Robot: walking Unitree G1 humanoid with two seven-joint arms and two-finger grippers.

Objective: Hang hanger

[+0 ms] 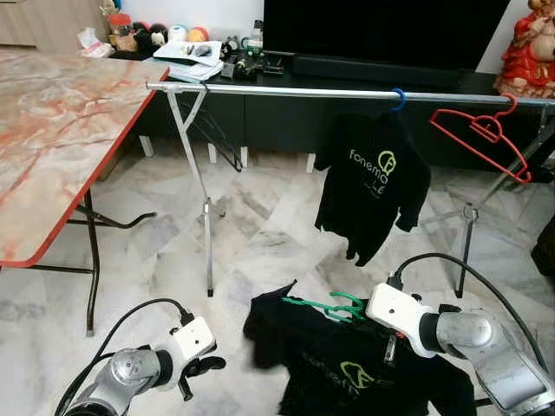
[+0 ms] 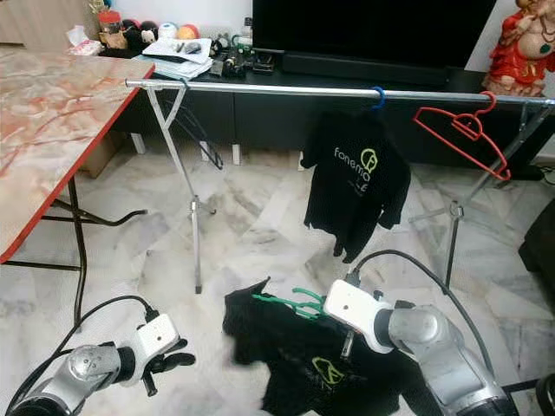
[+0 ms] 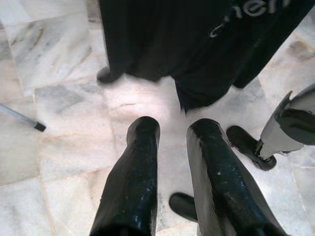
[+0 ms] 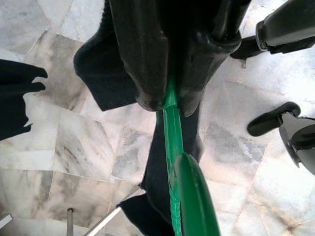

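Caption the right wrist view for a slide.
Right gripper shut on a green hanger carrying a black shirt above the marble floor.

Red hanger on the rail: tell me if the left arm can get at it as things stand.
Probably not. The left gripper hangs well above the floor on the robot's left, while the red hanger hangs at the rail's far right end, beyond the hanging black shirt.

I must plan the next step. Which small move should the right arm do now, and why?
Probably lift: the right tool is shut on the green hanger with its black shirt, well clear of the floor, while the rail is far above, with free space left of the hung shirt.
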